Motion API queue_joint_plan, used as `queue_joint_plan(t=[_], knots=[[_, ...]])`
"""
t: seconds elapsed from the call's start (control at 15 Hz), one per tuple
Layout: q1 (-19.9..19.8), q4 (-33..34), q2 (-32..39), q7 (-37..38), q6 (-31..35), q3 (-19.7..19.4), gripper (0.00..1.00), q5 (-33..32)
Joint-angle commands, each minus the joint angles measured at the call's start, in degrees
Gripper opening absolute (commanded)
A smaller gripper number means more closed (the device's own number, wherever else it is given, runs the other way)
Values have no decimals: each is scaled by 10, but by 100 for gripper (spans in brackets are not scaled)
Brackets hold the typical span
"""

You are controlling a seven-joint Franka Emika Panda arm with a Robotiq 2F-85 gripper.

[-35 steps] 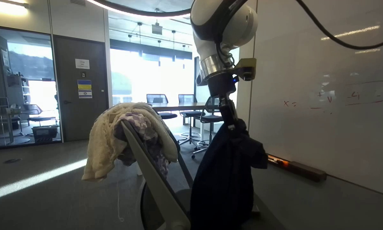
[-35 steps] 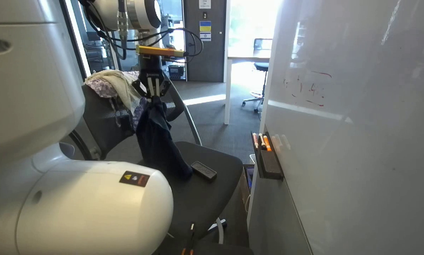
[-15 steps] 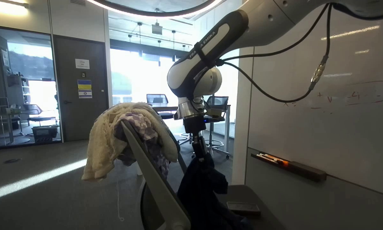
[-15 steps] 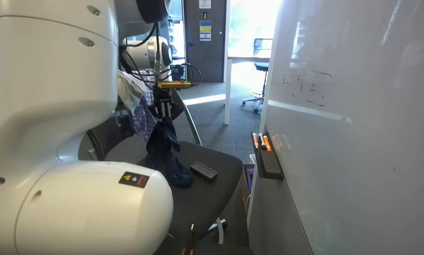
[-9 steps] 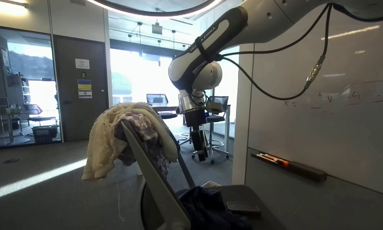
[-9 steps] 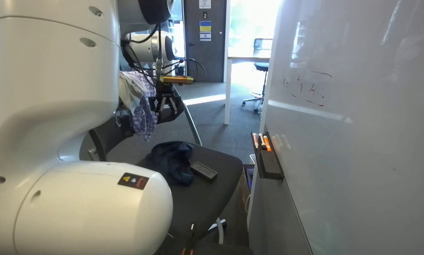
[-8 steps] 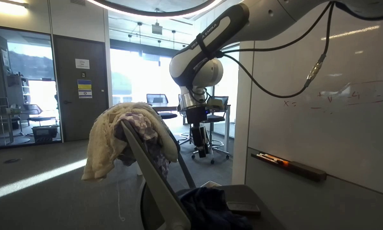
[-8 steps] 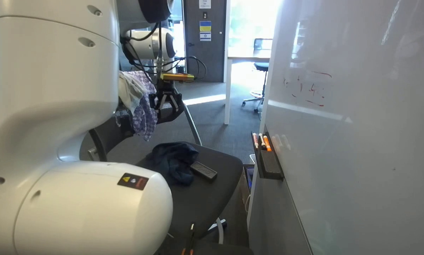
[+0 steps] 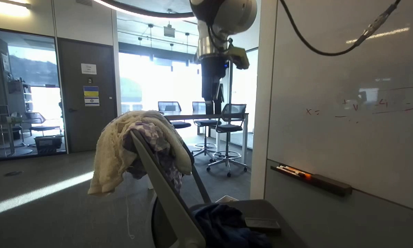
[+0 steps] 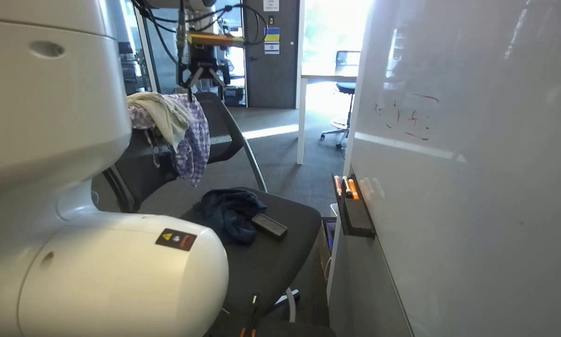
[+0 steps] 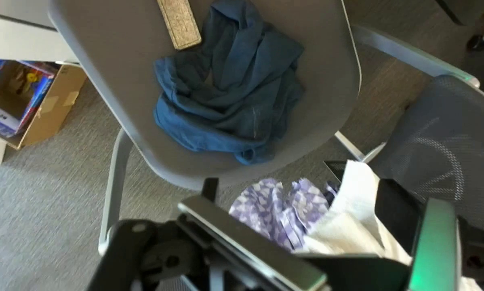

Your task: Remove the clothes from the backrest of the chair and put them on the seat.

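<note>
A dark blue garment point(image 10: 229, 210) lies crumpled on the grey chair seat point(image 10: 276, 267); the wrist view shows this garment point(image 11: 230, 89) from above. Over the backrest point(image 10: 222, 121) hang a cream cloth point(image 9: 113, 151) and a purple patterned cloth point(image 10: 194, 154), seen in both exterior views. My gripper point(image 10: 206, 91) stands open above the backrest's top edge, holding nothing. In the wrist view the purple cloth point(image 11: 278, 214) and the cream cloth point(image 11: 351, 226) appear below and between the spread fingers point(image 11: 258, 242), apart from them. The arm's white link hides part of the backrest in an exterior view.
An eraser-like block point(image 10: 269, 225) lies on the seat, touching or close beside the blue garment. The whiteboard point(image 10: 472, 164) with its marker tray point(image 10: 358, 217) rises alongside the chair. An open cardboard box point(image 11: 44, 105) sits on the floor. Farther back are a table and swivel chairs point(image 9: 229, 128).
The blue garment, earlier hanging from my shut gripper, was lowered and let go onto the seat. The gripper opened and has risen well above it. The cloths on the backrest look unchanged.
</note>
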Motion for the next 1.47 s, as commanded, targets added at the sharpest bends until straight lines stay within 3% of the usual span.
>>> queue_joint_plan(t=[0.0,0.33,0.47,0.73,1.13,1.4], knots=[[26,7,-73,14,-7,16,100,5],[68,28,-71,100,27,44,100,7],[81,17,-62,97,61,55,100,-13],[94,-14,-43,36,137,63,100,-50],[92,-86,-52,-140,208,67,100,-6],[97,-121,-48,-183,258,72,100,-8]])
